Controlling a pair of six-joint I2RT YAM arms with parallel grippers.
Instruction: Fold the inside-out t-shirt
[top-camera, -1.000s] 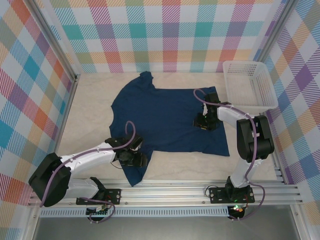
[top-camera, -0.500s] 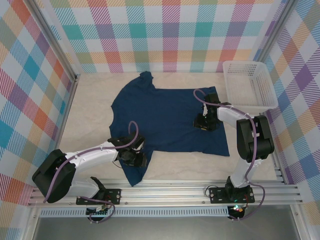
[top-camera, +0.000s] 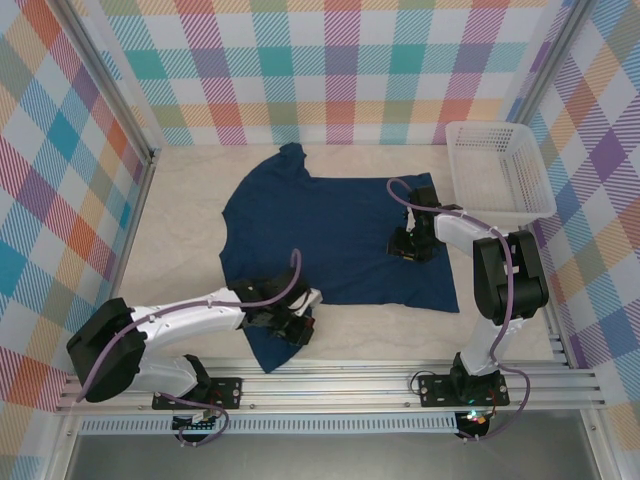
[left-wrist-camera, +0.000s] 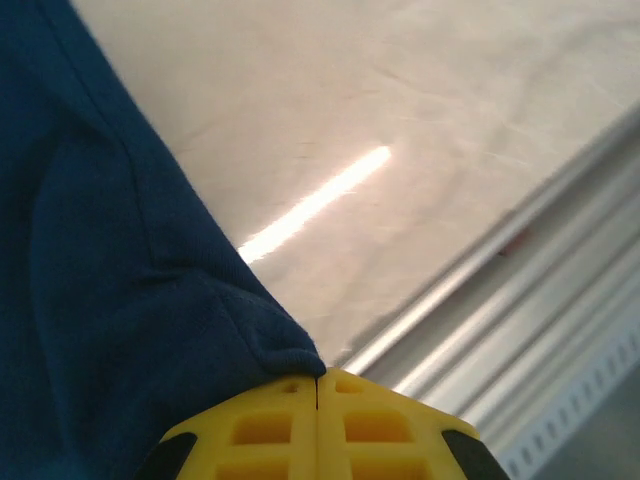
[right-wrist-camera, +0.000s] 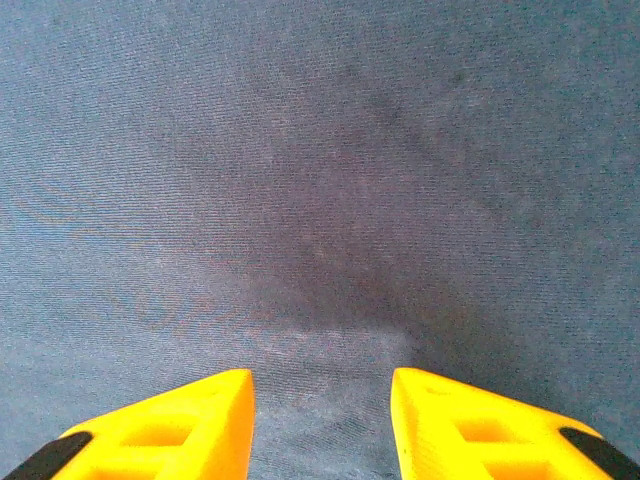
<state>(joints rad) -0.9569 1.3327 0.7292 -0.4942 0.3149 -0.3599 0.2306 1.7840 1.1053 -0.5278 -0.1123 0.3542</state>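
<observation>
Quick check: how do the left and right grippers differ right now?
The left gripper is shut, fingers together, pinching the t-shirt at its edge; the right gripper has its jaws apart with flat cloth between them. The left gripper sits at the shirt's near-left flap beside bare table; the right gripper sits on its right side, near the white basket. Both have yellow fingers and are down at the cloth.

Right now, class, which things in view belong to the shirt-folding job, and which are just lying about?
Belong to the job:
inside-out t-shirt, spread on the table
left gripper, shut on the shirt's near edge
right gripper, open over the cloth

Just lying about:
white basket, far right corner
</observation>
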